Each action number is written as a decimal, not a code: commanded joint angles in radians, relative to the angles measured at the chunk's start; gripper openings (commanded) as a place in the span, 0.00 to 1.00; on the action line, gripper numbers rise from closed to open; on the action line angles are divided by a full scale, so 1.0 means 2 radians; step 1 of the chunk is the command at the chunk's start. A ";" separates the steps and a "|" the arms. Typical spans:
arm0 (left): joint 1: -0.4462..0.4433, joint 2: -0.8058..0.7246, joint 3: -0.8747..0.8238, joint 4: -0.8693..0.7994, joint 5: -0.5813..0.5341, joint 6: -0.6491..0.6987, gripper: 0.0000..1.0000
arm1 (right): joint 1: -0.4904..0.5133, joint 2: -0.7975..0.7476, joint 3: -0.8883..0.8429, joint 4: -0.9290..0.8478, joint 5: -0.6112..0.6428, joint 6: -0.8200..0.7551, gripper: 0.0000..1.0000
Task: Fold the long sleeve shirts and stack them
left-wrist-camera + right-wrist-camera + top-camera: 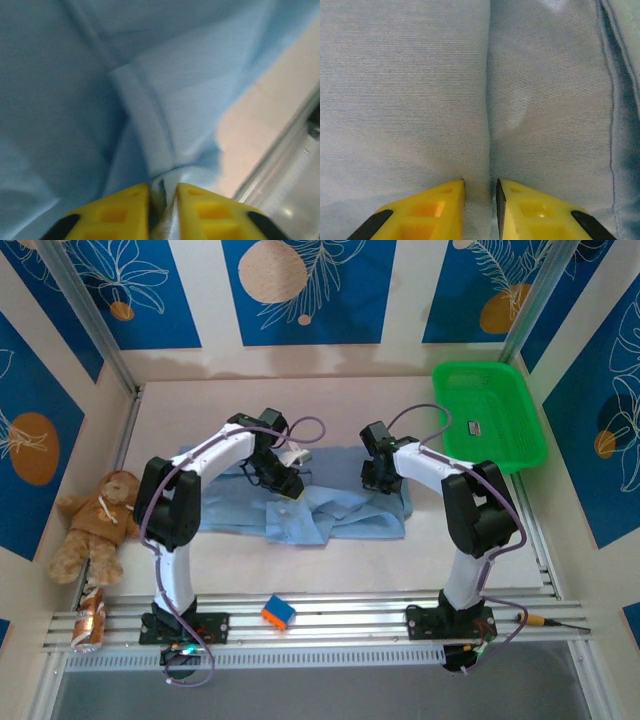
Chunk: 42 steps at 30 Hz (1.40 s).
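Worktop (350, 410) carries everything. The long sleeve shirt (340, 510), light blue, lies spread and rumpled on it, just left of the green basket (520, 440) and a little nearer the arm bases. It is not yet folded, so we judge the task to be at an early fold. Right gripper (480, 182) is down on the shirt end nearer the basket, jaws narrow with a raised ridge of cloth between them. Left gripper (164, 189) is near the middle of the shirt's length, jaws narrow too, with a seamed fold running into the gap. For a clean fold we should confirm each pinch is secure, lift both level and together, and keep the cloth taut so edges match.
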 commanded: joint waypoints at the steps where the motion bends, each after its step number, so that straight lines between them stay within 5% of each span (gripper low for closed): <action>1: 0.012 -0.028 -0.023 0.054 -0.114 -0.035 0.29 | 0.003 0.005 -0.007 -0.002 0.007 0.007 0.26; 4: 0.026 -0.065 -0.052 0.107 -0.174 -0.059 0.53 | 0.004 0.008 -0.006 0.001 0.004 0.004 0.26; 8: 0.028 -0.130 -0.098 0.156 -0.182 -0.054 0.70 | 0.006 0.005 -0.006 0.003 0.003 -0.002 0.28; 15: 0.006 -0.227 -0.176 0.210 -0.073 0.040 0.83 | 0.009 -0.010 -0.015 0.011 -0.003 -0.010 0.33; 27: 0.005 -0.090 -0.096 0.109 -0.147 0.136 0.68 | 0.009 -0.009 -0.017 0.003 -0.004 -0.016 0.34; 42: 0.006 -0.059 -0.111 0.092 -0.124 0.132 0.63 | 0.009 -0.002 -0.006 -0.004 -0.004 -0.017 0.35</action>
